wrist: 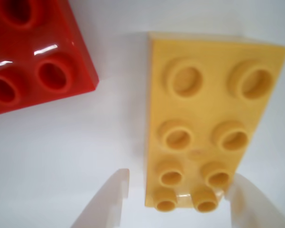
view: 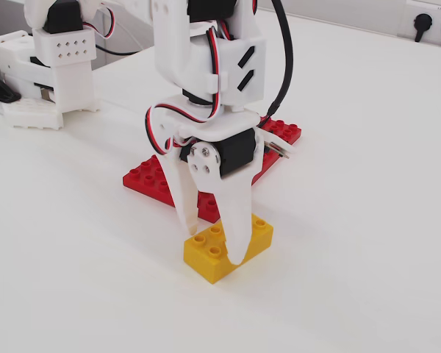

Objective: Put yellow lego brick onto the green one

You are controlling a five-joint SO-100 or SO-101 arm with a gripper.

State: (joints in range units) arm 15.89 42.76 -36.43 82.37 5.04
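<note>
Fixed view: the white two-finger gripper [view: 214,239] is pointing straight down over the yellow lego brick [view: 228,248], which is lying studs-up on the white table [view: 367,220], just in front of the near edge of the red baseplate [view: 151,176]. One finger is standing at the brick's far-left side, its tip level with the studded top; the other is crossing in front of the brick's near face, with its tip low on that face. The jaws are spread apart, straddling the brick's short width, and whether the pads are pressing on the plastic cannot be told.

Wrist view: the yellow lego brick [wrist: 204,118] is filling the centre and right, its eight studs in two rows. The two pale fingertips are entering from the bottom edge, with the gripper [wrist: 175,199] bracketing the brick's lower end; a sliver of table is showing between the left fingertip and the brick. A corner of the red baseplate [wrist: 33,57] is lying at upper left, clear of the brick.
</note>
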